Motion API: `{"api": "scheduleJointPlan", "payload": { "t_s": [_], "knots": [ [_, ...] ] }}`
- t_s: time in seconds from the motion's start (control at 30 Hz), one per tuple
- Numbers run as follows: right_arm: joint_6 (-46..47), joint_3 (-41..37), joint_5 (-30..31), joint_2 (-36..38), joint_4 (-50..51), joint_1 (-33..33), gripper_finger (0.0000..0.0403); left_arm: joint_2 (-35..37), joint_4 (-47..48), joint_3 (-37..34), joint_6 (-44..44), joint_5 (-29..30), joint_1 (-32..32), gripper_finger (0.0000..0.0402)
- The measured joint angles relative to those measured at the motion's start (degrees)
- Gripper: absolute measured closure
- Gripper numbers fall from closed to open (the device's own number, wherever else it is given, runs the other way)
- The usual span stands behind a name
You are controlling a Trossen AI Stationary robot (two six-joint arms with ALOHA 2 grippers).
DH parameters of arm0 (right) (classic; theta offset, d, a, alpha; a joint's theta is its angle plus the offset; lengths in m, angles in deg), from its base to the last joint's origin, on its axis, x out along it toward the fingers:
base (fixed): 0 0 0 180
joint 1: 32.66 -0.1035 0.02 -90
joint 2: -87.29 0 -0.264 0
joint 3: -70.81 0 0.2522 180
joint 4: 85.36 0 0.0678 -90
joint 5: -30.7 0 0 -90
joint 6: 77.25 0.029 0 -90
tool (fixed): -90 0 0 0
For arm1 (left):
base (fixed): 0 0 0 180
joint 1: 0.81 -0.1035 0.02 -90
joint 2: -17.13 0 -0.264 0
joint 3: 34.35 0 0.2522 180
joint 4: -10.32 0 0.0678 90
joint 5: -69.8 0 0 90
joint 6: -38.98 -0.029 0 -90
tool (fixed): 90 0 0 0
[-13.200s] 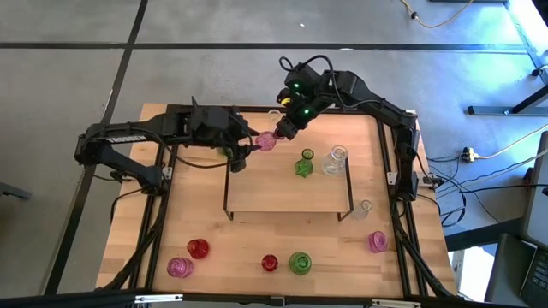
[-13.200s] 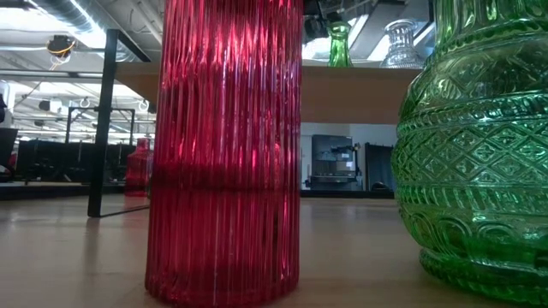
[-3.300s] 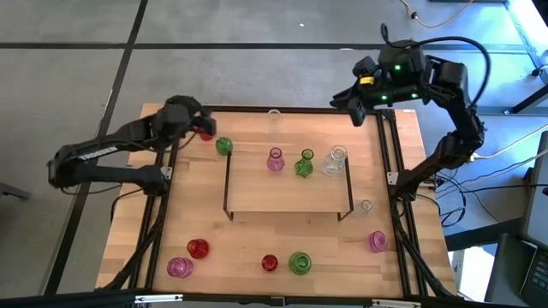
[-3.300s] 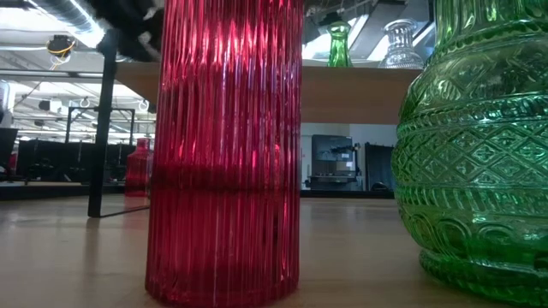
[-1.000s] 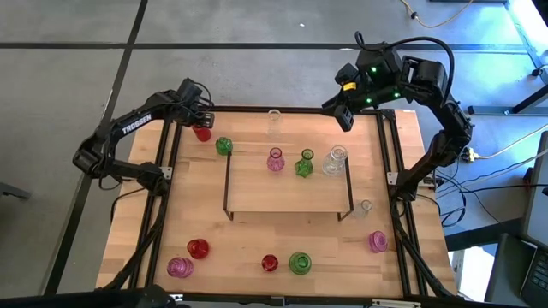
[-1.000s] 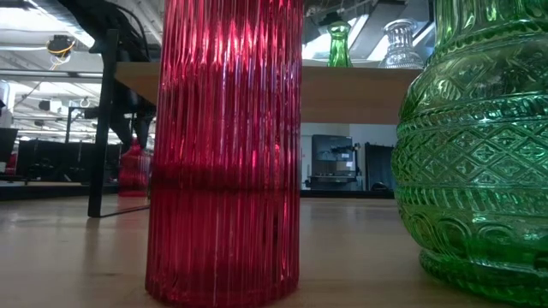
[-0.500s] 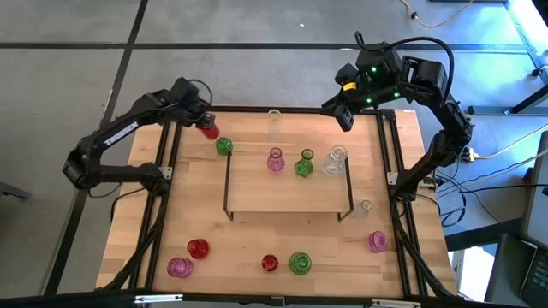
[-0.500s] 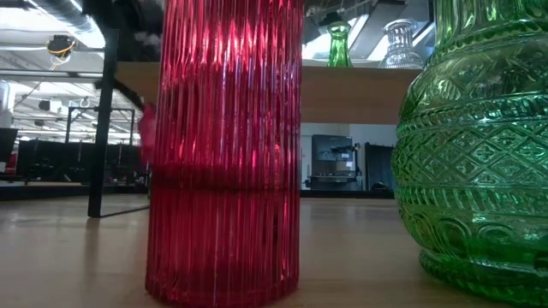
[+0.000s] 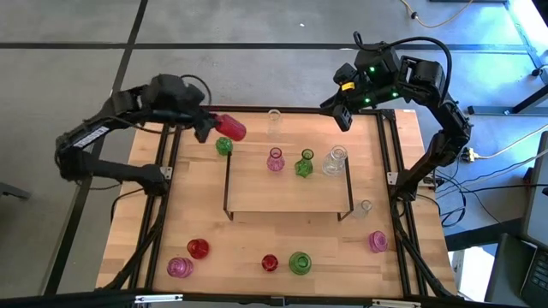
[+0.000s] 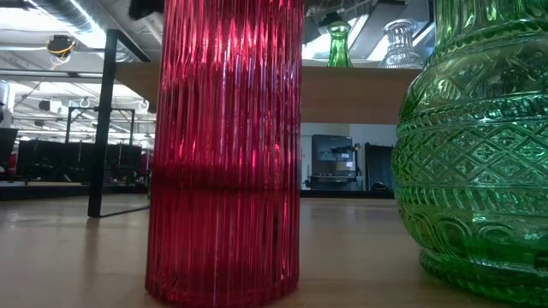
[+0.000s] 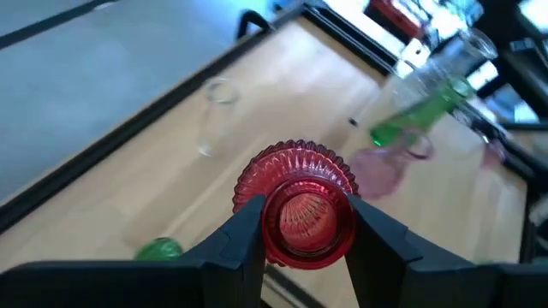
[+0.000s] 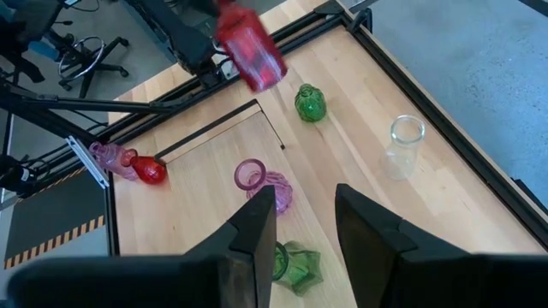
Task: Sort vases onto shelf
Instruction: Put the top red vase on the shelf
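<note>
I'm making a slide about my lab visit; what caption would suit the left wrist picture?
The left claw grips a ribbed red vase above the wooden table.

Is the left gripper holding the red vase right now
Yes, in the left wrist view the left gripper has its two fingers closed on either side of the red vase, lifted above the table.

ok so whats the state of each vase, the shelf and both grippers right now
left gripper: shut on the red vase, held tilted above the table
right gripper: open, empty, raised at the far right corner
shelf: holds three upright vases
pink vase: upright on shelf
green vase: upright on shelf
clear vase: upright on shelf
</note>
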Motion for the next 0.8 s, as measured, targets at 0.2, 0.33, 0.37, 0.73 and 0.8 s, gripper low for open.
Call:
{"api": "scheduleJointPlan", "payload": {
  "t_s": [0.2,0.33,0.37,0.73,0.8],
  "knots": [
    [0.3,0.0,-0.02,0.0,0.0,0.0,0.0292,-12.71,9.43,14.59,-1.8,5.57,10.89,0.0283],
    [1.33,0.0,-0.01,0.02,0.23,0.0,0.0292,-22.23,20.84,25.57,-3.97,9.01,13.67,0.0283],
    [1.36,0.0,-0.02,0.02,0.34,0.0,0.0292,-24.05,22.2,27.71,-4.75,9.7,14.18,0.0283],
    [1.92,0.0,-2.03,0.02,2.06,-0.02,0.0292,-31.45,24.12,31.58,-6.11,13.28,20.89,0.0283],
    [1.92,0.0,-2.03,0.02,2.63,-0.02,0.0292,-31.45,23.96,30.56,-5.29,13.66,21.76,0.0283]
  ]
}}
